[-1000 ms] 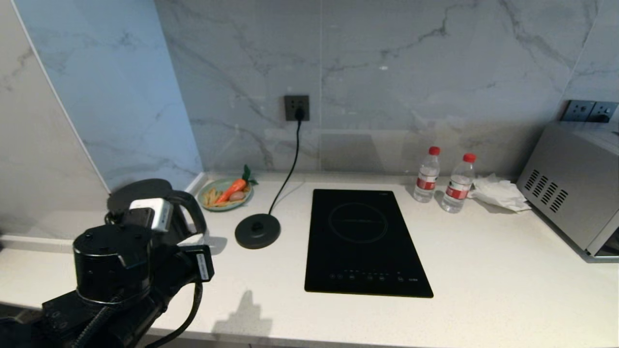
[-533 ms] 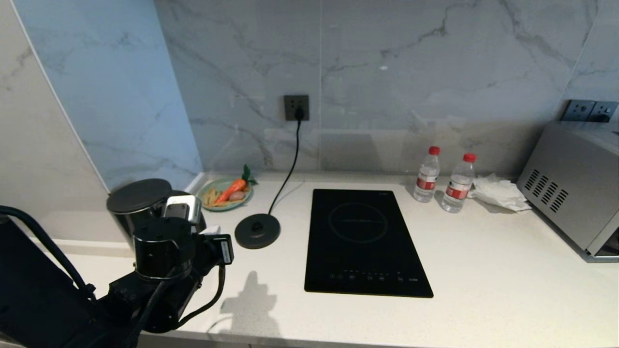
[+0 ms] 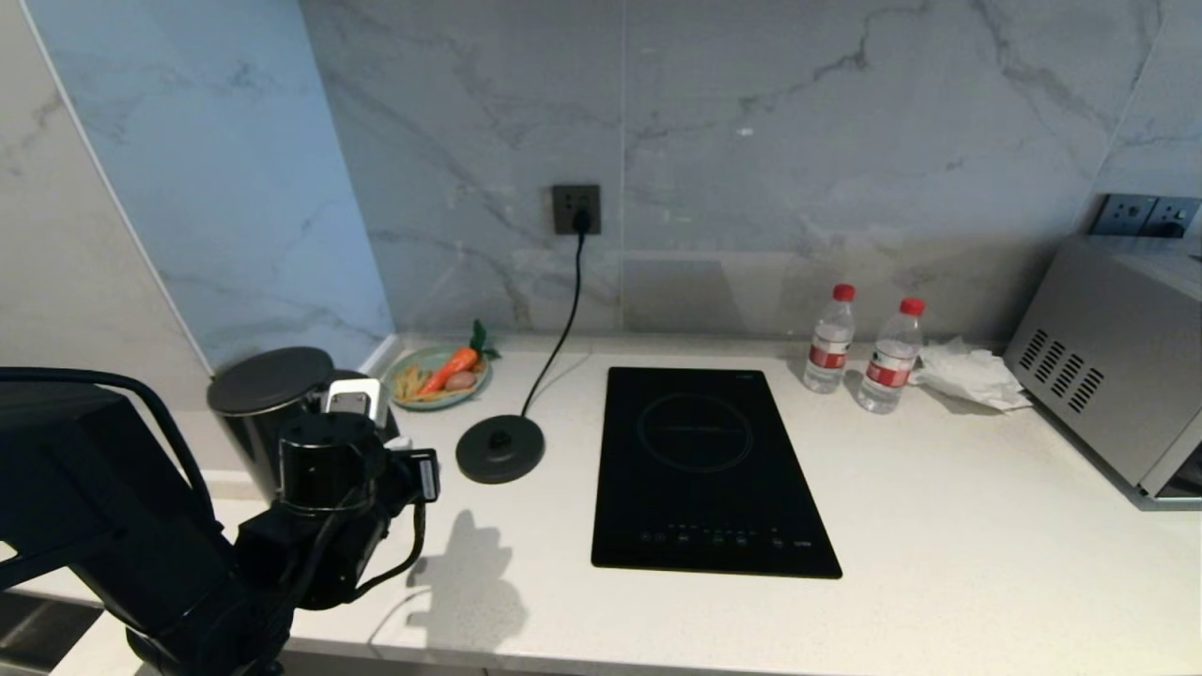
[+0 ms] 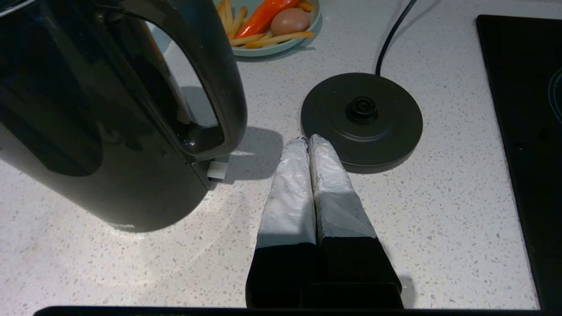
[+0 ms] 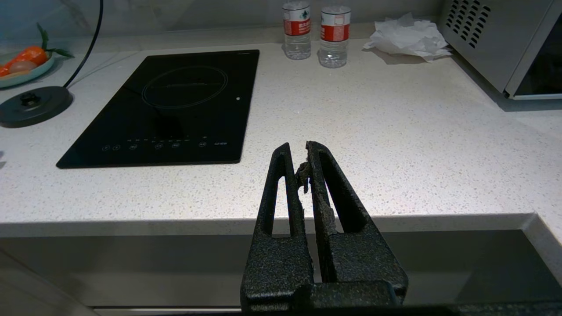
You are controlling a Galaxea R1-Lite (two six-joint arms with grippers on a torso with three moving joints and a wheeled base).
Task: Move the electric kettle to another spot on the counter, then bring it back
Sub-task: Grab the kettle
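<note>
Electric kettle (image 4: 101, 114) off its base disc (image 4: 362, 120), far left; left gripper (image 4: 307, 142) now nearer handle, jaws closed, empty — regrasp pending.

At the surface's (image 3: 939, 526) far left, the electric kettle (image 3: 258, 394), off its base disc (image 3: 500, 448); just right of that, the hob (image 3: 709, 469); behind the disc, a plate (image 3: 413, 394); farther right, two bottles (image 3: 831, 340), tissue (image 3: 967, 373), a microwave (image 3: 1108, 366).
</note>
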